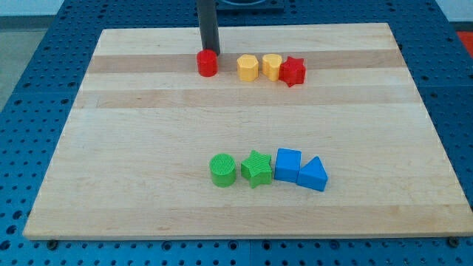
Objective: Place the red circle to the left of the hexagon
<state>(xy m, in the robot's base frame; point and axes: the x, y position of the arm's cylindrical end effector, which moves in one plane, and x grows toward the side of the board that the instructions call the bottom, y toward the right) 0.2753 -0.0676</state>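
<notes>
The red circle block (207,63) sits near the view's top, left of centre. A yellow hexagon block (247,68) lies a short gap to its right. A second yellow block (272,66), rounded in shape, and a red star block (293,71) follow in the same row, touching each other. My tip (210,49) stands right behind the red circle, at its top edge, touching or nearly touching it.
A row of blocks lies lower on the wooden board (148,162): a green circle (222,170), a green star (256,168), a blue cube (287,164) and a blue triangle (313,175). A blue perforated table surrounds the board.
</notes>
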